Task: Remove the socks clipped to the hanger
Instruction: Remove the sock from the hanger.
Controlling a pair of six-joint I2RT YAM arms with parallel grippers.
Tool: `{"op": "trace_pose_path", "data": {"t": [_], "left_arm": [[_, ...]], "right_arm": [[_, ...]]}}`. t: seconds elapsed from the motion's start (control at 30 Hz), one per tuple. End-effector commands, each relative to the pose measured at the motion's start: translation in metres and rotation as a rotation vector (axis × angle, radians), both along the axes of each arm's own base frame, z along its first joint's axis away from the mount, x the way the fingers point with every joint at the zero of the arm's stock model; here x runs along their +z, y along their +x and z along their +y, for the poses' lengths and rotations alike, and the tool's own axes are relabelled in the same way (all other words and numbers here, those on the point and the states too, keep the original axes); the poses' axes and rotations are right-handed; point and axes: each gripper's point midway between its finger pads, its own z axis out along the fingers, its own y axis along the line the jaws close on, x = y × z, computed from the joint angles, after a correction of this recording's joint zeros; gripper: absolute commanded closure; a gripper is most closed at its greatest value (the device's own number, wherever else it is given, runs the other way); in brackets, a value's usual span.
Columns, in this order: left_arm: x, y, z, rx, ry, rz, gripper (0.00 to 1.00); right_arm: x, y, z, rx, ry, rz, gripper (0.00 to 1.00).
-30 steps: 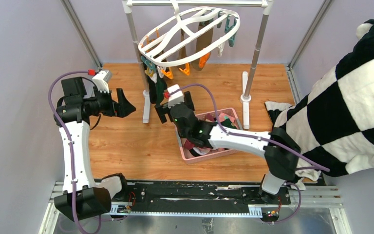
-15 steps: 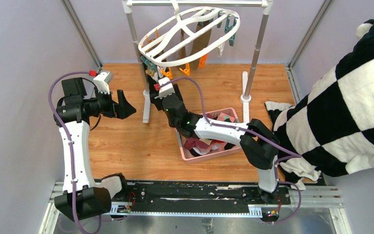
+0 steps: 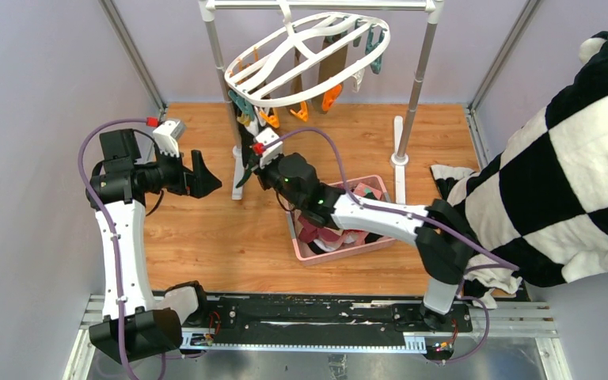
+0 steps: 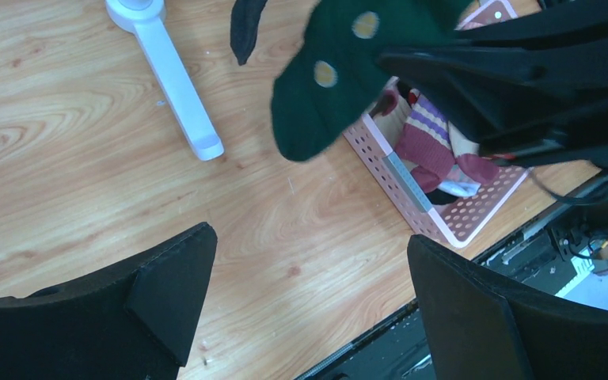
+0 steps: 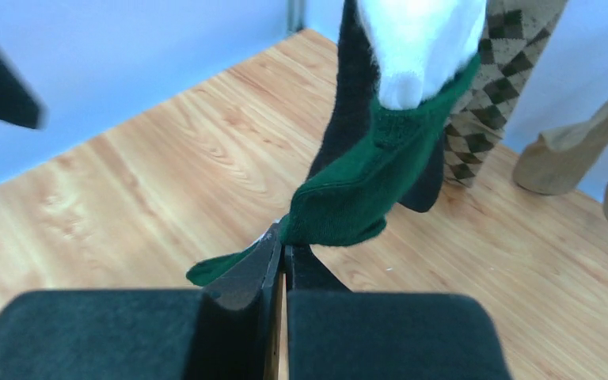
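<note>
The white oval hanger (image 3: pixel 309 55) hangs tilted from the rack's top bar, with socks clipped under it. My right gripper (image 3: pixel 245 169) (image 5: pixel 283 241) is shut on the lower end of a dark green sock (image 5: pixel 360 194) that still hangs from above. A black sock (image 5: pixel 348 103), a brown argyle sock (image 5: pixel 495 71) and an olive-brown sock (image 5: pixel 570 146) hang behind it. From the left wrist, the green sock (image 4: pixel 324 87) shows pale dots. My left gripper (image 3: pixel 208 180) (image 4: pixel 309 309) stands open and empty over the wood floor, left of the hanging socks.
A pink slotted basket (image 3: pixel 374 246) (image 4: pixel 412 170) holding several loose socks sits under my right arm. The grey rack's poles (image 3: pixel 419 71) and white feet (image 3: pixel 400 150) (image 4: pixel 166 79) flank the hanger. A large black-and-white checked plush cloth (image 3: pixel 570 158) fills the right side.
My right arm reached from the basket up to the hanging socks and its jaws closed on the green sock, then came slightly down. The left arm has barely moved.
</note>
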Motion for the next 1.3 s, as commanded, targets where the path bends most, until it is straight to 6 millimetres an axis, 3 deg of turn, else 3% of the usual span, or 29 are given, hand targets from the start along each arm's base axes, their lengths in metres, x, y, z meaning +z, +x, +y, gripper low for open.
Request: {"op": "trace_pose_path", "data": {"t": [0.0, 0.13, 0.33, 0.47, 0.57, 0.77, 0.87, 1.07, 1.27], "left_arm": [[0.004, -0.011, -0.003, -0.023, 0.008, -0.011, 0.01], [0.012, -0.017, -0.010, -0.053, -0.018, -0.025, 0.03], [0.025, -0.036, -0.035, -0.155, -0.085, -0.077, 0.08], [0.034, -0.055, -0.059, -0.258, -0.093, -0.112, 0.09], [0.043, -0.068, -0.076, -0.332, -0.129, -0.119, 0.09], [0.067, -0.082, -0.096, -0.421, -0.206, -0.118, 0.12], [0.076, -0.090, -0.104, -0.477, -0.251, -0.114, 0.12], [0.078, -0.097, -0.119, -0.576, -0.285, -0.085, 0.12], [0.073, -0.094, -0.128, -0.637, -0.320, -0.034, 0.09]], "right_arm": [[0.039, -0.042, -0.014, 0.151, 0.133, 0.031, 1.00], [0.048, -0.083, -0.025, 0.314, 0.172, 0.060, 1.00], [0.080, -0.174, -0.031, 0.781, 0.250, 0.171, 1.00], [0.098, -0.208, -0.049, 0.911, 0.264, 0.198, 1.00], [0.106, -0.214, -0.067, 0.907, 0.278, 0.185, 1.00], [0.128, -0.207, -0.110, 0.852, 0.395, 0.177, 1.00], [0.128, -0.205, -0.122, 0.828, 0.426, 0.184, 1.00], [0.124, -0.204, -0.116, 0.855, 0.496, 0.253, 1.00], [0.141, -0.204, -0.092, 0.997, 0.586, 0.328, 1.00]]}}
